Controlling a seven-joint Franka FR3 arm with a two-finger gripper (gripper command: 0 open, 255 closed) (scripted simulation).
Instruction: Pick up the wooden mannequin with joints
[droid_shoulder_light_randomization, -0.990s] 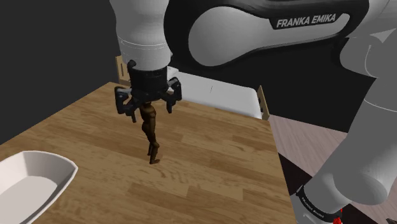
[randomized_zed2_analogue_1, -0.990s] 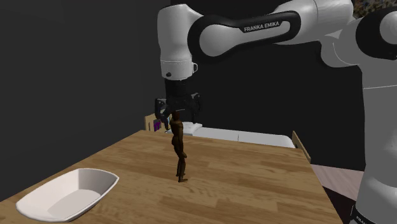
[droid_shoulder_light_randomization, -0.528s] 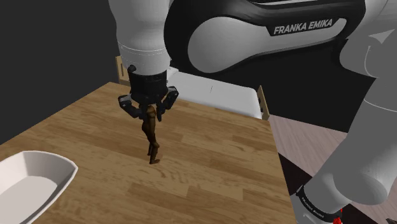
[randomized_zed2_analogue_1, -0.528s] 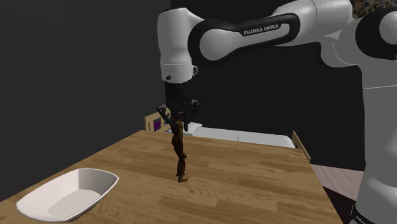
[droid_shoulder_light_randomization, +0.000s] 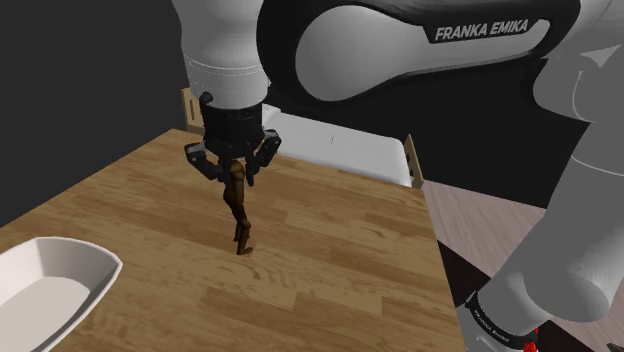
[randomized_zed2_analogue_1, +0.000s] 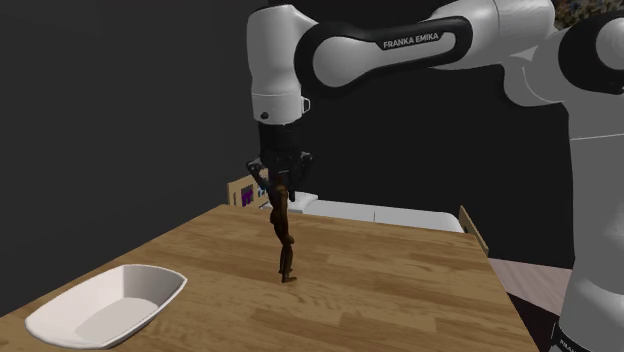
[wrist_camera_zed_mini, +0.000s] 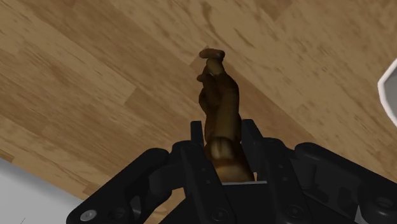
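Note:
A dark brown jointed mannequin (droid_shoulder_light_randomization: 238, 205) stands upright on the wooden table (droid_shoulder_light_randomization: 330, 260), near its middle. My black gripper (droid_shoulder_light_randomization: 234, 170) comes straight down from above and is shut on the figure's upper body. In the second exterior view the gripper (randomized_zed2_analogue_1: 277, 185) clasps the top of the mannequin (randomized_zed2_analogue_1: 283, 230), whose feet are at or just above the tabletop. In the wrist view the fingers (wrist_camera_zed_mini: 197, 132) press on both sides of the mannequin (wrist_camera_zed_mini: 219, 105), whose legs point away toward the wood.
A white oblong bowl (droid_shoulder_light_randomization: 40, 290) (randomized_zed2_analogue_1: 105, 305) lies at the table's near corner, well away from the figure. A white boxy object (droid_shoulder_light_randomization: 340, 150) sits beyond the table's far edge. A small purple item (randomized_zed2_analogue_1: 244, 198) sits at the far corner.
The fingers went from wide apart to shut on the mannequin's upper body. Since then the figure has risen very slightly with the hand.

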